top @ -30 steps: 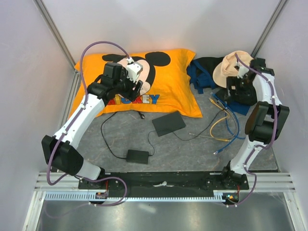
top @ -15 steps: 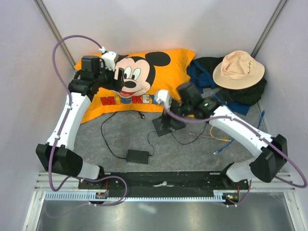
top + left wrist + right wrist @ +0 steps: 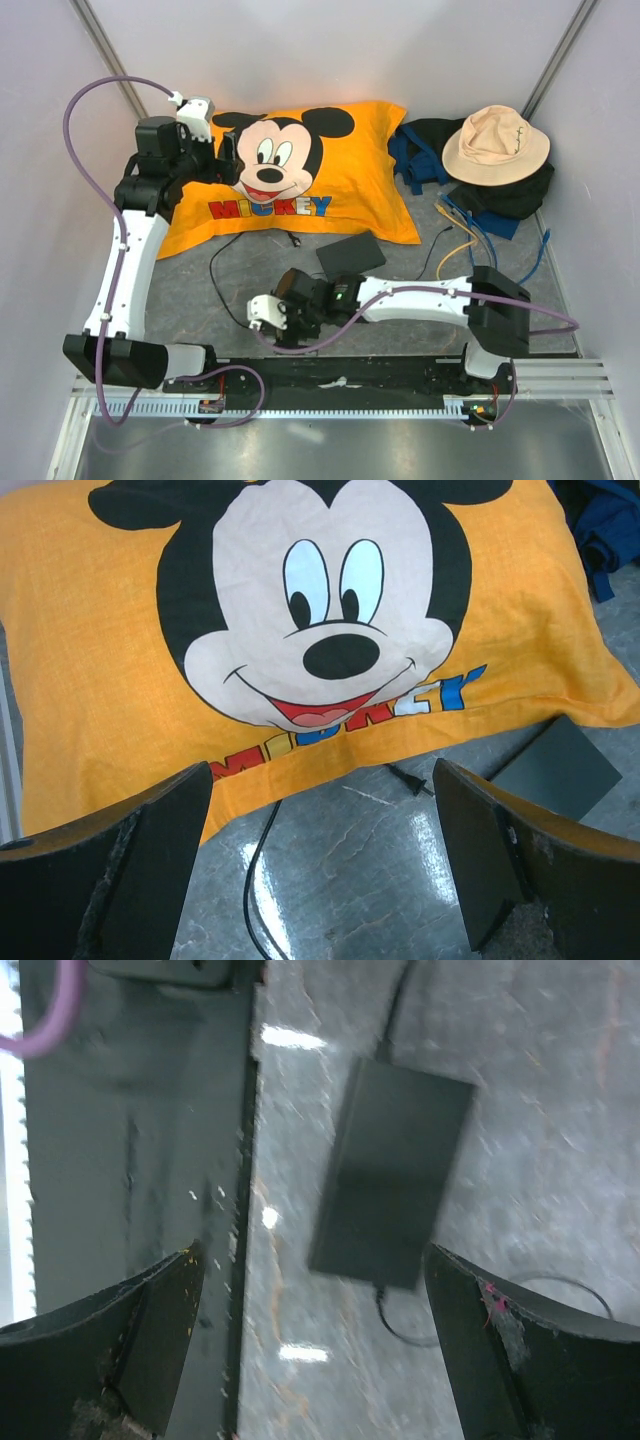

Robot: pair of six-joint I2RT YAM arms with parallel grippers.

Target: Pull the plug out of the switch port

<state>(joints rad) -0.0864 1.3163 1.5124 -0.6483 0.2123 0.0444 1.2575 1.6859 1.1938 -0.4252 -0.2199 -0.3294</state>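
Near the middle of the grey marbled table (image 3: 420, 300): switch (image 3: 351, 257), flat, matte black, rectangular, no readable label, just in front of the pillow's near edge. Left of it and apart from it: small black plug (image 3: 294, 239), loose on the table, trailing a thin black cord (image 3: 222, 290).

Behind: orange woven pillow (image 3: 345, 195), printed with a Mickey Mouse face and "MICKEY" in red, yellow, white and blue letters.

Above the pillow's left part: left gripper (image 3: 222, 158), fingers spread wide, holding nothing.

Low over the near edge of the table: right gripper (image 3: 275, 315), fingers likewise wide and empty, with the smooth black power brick (image 3: 395, 1175) below it.

Far right: beige bucket hat (image 3: 495, 143) on dark blue and black cloth (image 3: 420, 160); beside these, tangled blue and yellow cables (image 3: 470, 245).
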